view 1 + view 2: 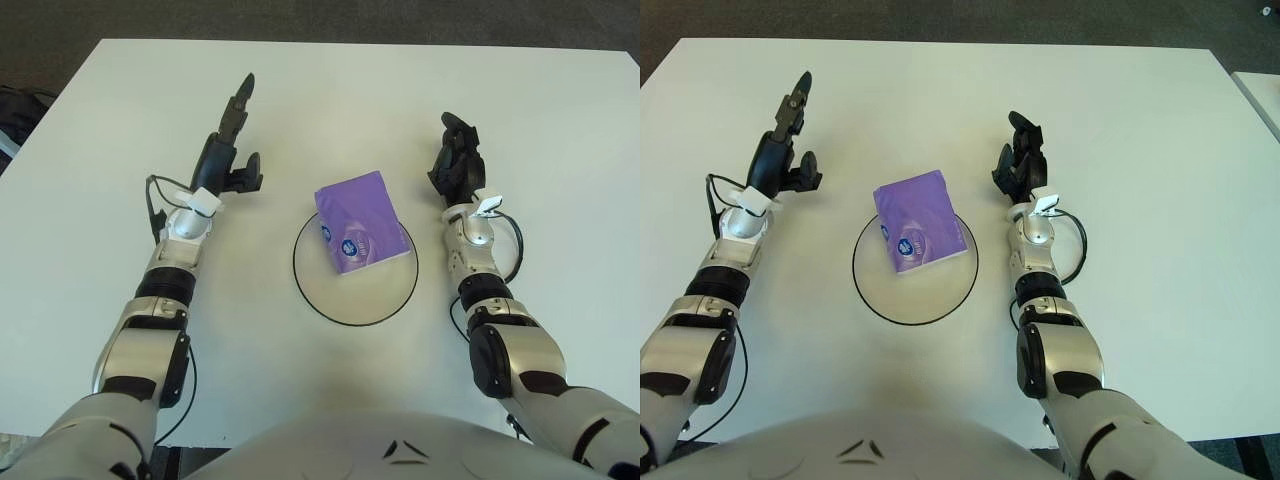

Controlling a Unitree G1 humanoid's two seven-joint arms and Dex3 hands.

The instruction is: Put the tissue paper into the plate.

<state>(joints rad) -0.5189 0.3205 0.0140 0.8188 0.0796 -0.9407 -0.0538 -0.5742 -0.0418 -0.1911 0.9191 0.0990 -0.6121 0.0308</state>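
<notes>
A purple tissue pack lies on the plate, overhanging its far rim. Left hand, fingers extended and empty, hovers beside; right hand, fingers loosely curled, is idle. A nudge could tip the pack off.

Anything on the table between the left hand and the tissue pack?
Nothing: in the left eye view only bare white table and the plate's black rim lie between the left hand and the purple tissue pack.
</notes>
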